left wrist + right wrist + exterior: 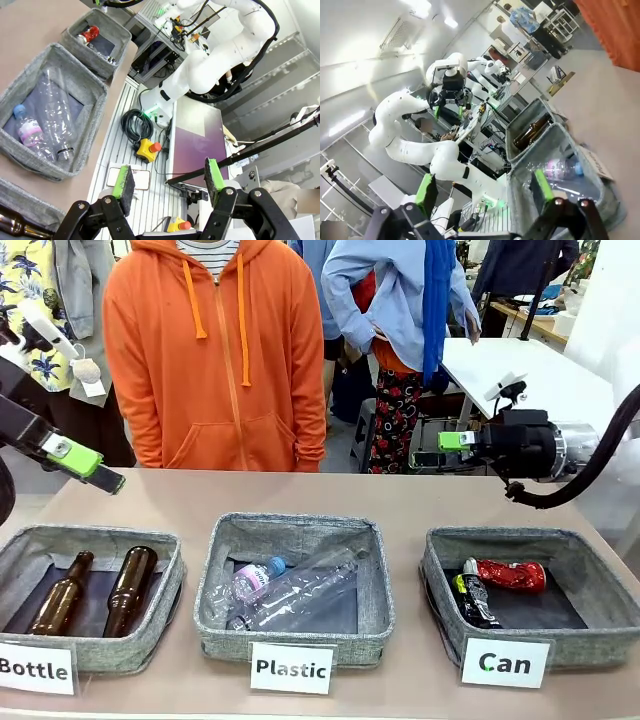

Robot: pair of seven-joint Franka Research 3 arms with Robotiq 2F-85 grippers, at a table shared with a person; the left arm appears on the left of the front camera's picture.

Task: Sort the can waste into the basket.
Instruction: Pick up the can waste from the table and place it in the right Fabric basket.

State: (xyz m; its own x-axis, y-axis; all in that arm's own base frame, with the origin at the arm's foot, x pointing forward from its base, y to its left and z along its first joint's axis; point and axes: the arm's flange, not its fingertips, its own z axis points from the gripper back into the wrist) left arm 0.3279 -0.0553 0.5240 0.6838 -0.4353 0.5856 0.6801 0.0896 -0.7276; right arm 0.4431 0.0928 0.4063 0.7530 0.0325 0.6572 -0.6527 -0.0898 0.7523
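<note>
Both cans lie inside the grey basket (520,537) labelled "Can" at the right. The crushed red can (512,575) rests toward the back, and the dark can (476,602) with a silver top lies beside it on the left. The left wrist view shows that basket (116,31) far off with the red can (90,34) in it. My left gripper (90,468) hovers above the table's left end, open and holding nothing (168,180). My right gripper (435,450) hangs behind the Can basket, above the table's far edge, also open with nothing between its pads (485,189).
The "Plastic" bin (296,530) in the middle holds clear bottles (290,590). The "Bottle" bin (90,536) on the left holds two brown glass bottles (128,590). A person in an orange hoodie (215,350) stands at the far side.
</note>
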